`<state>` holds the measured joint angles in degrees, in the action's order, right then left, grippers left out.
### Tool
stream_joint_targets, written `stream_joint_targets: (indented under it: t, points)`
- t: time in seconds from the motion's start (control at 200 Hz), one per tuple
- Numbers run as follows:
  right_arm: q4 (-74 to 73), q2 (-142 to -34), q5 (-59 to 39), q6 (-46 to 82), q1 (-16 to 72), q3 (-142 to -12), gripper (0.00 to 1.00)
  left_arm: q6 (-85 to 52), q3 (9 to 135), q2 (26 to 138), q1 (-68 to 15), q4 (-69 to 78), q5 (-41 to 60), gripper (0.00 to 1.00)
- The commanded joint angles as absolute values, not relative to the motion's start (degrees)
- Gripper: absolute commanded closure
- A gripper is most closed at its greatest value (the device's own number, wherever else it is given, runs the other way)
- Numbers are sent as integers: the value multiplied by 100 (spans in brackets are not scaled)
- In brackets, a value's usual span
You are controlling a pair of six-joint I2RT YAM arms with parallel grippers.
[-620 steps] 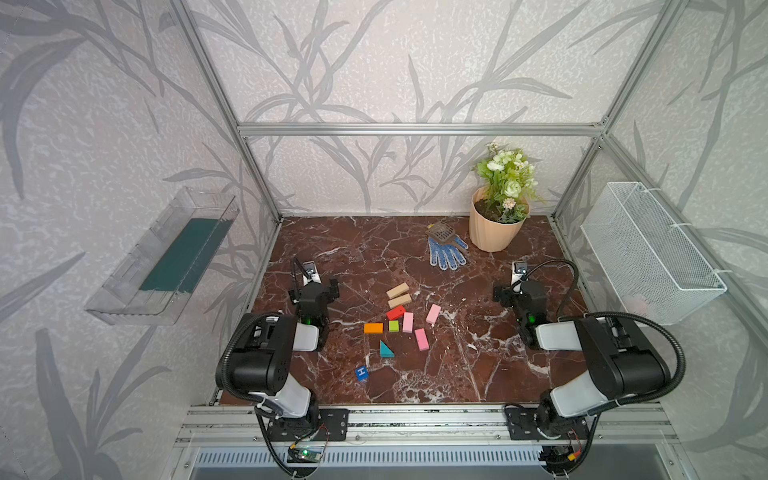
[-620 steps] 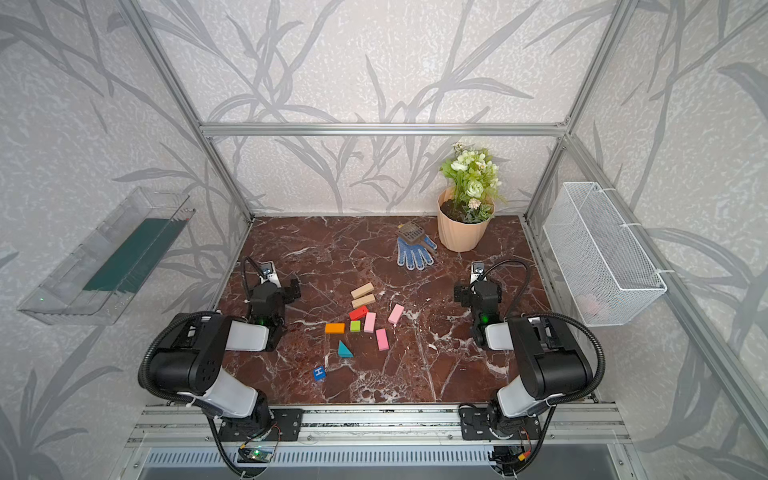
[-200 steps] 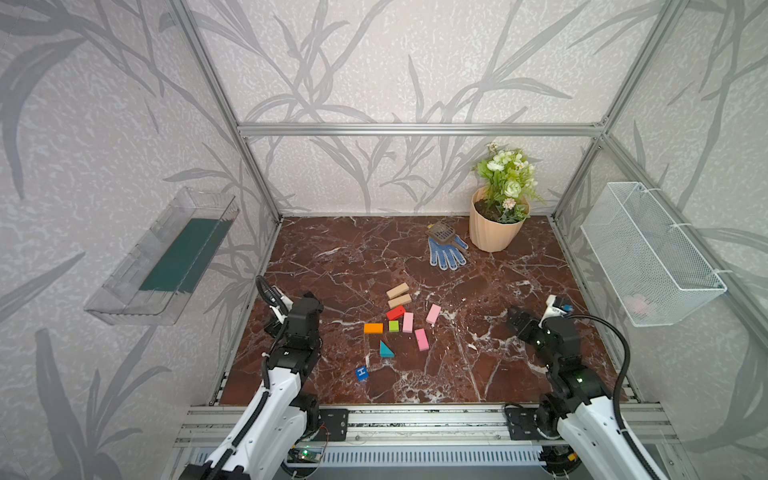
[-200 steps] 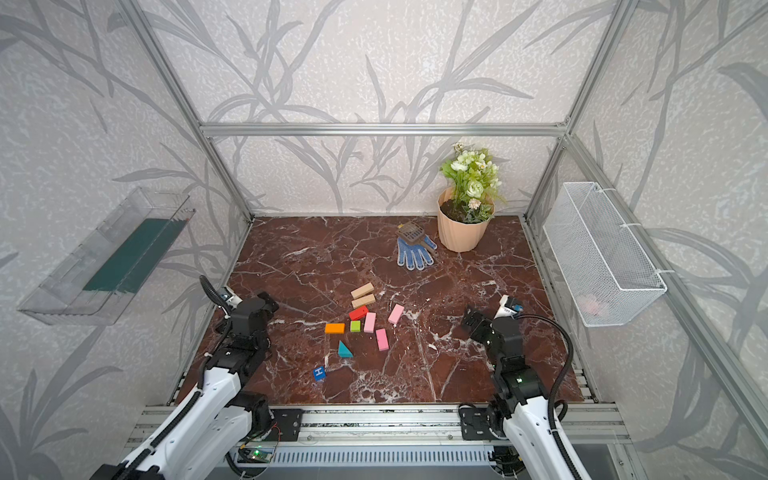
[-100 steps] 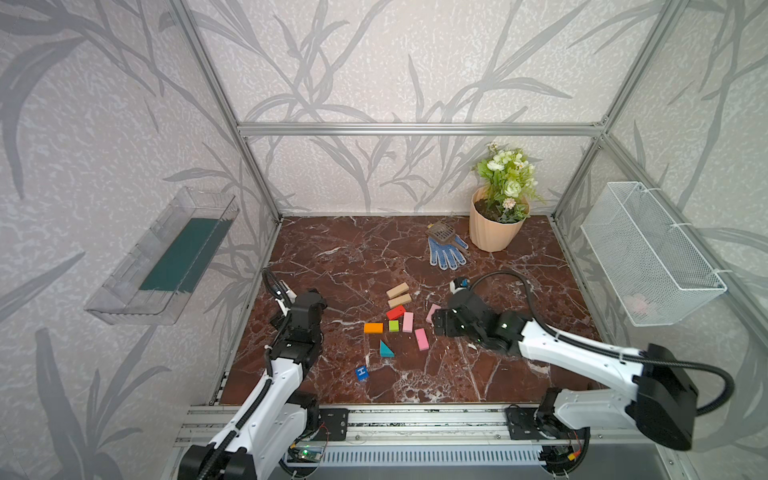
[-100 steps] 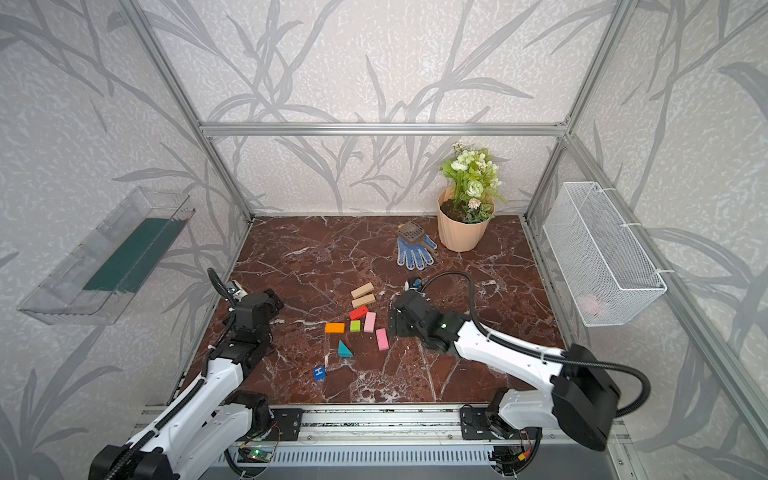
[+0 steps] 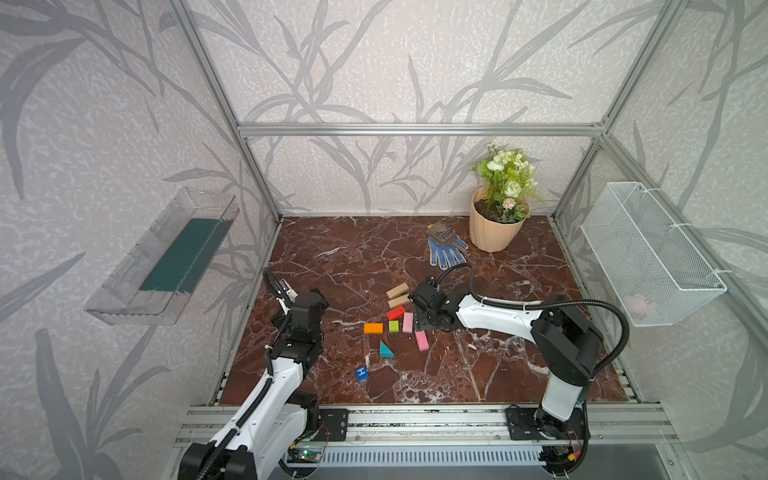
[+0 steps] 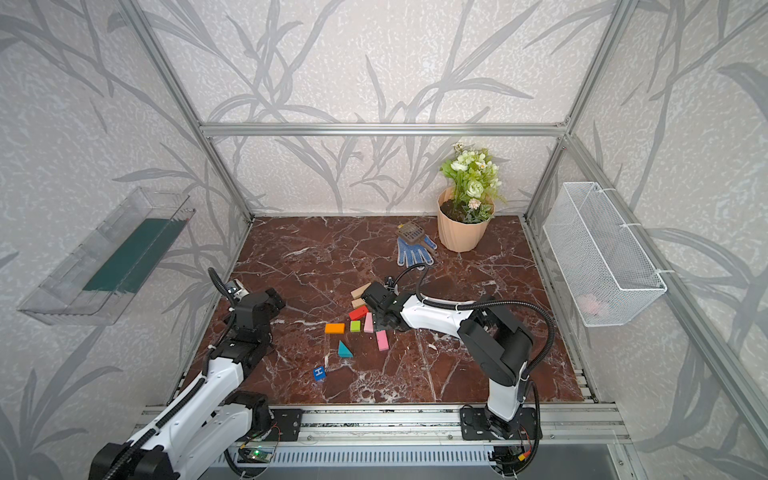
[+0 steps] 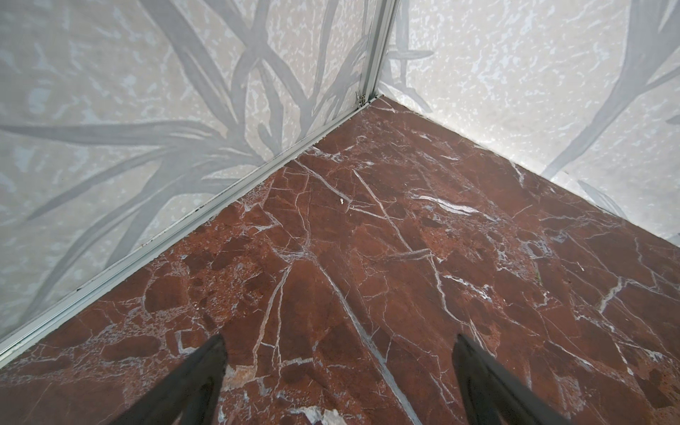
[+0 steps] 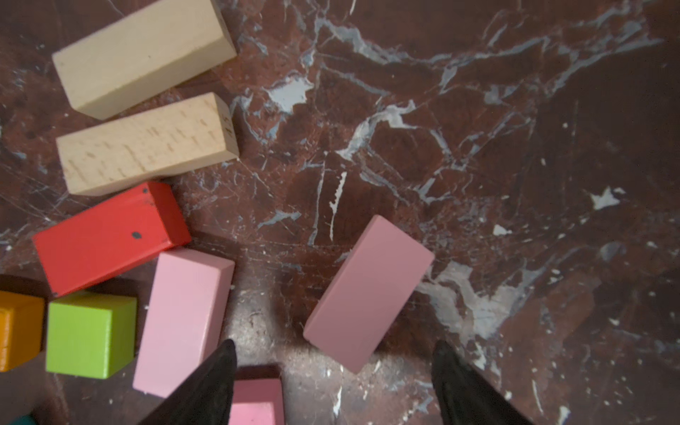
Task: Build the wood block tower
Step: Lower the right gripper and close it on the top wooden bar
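My right hand (image 10: 333, 349) hangs low over the loose painted wood blocks (image 7: 392, 326) in the middle of the red-brown marble counter (image 7: 353, 257), its two dark fingers (image 10: 220, 368) spread apart and pinching nothing; a pink oblong block (image 10: 368, 290) lies slantwise just ahead of the gap between them, clear of both tips. A second pink oblong (image 10: 184, 320) lies just beside one finger, and a third pink piece (image 10: 257, 401) shows partly behind that same finger. Beyond them I see a red oblong block (image 10: 106, 235), two plain tan wooden bars (image 10: 143, 51) side by side, a lime-green cube (image 10: 90, 335) and the edge of an orange block (image 10: 18, 331). In a top view the teal wedge (image 7: 385, 350) and the blue cube marked H (image 7: 362, 372) sit apart, nearer the front edge. Every block lies singly on the counter, none on another. My left hand (image 9: 338, 342) is spread wide over bare marble near the left wall (image 9: 110, 147), well apart from the blocks
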<state>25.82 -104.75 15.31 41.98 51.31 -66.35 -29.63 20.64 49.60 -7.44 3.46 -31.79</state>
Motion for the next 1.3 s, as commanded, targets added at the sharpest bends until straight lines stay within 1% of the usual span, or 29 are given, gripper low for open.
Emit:
stream_joint_targets:
  t: [0.0, 0.12, 0.34, 0.57, 0.705, 0.975, 1.135, 1.295]
  points:
    - [2887, -10660, 1723, 4227, 5123, -6922, 19, -3034, 2195, 5002, -751, 353, -3200, 4]
    - [2755, -10785, 1605, 4258, 5049, -6950, 21, -3073, 2172, 4958, -751, 342, -3207, 4]
    - [2683, -10856, 1724, 4274, 4972, -6973, 23, -3111, 2177, 4974, -748, 341, -3191, 4]
    - [3045, -10825, 1707, 3981, 4957, -7547, 23, -3107, 2192, 5000, -751, 325, -3173, 4]
    - [2800, -11057, 1200, 3752, 4965, -7840, 19, -3107, 2195, 5001, -753, 334, -3167, 4]
    - [3091, -12270, 565, 3407, 4985, -9131, 11, -3097, 2215, 5045, -747, 341, -3155, 5]
    - [3331, -12793, 573, 3336, 5000, -9650, 9, -3092, 2212, 5034, -754, 341, -3121, 4]
    - [3445, -12936, 655, 3305, 5001, -9824, 8, -3077, 2188, 5006, -749, 360, -3111, 4]
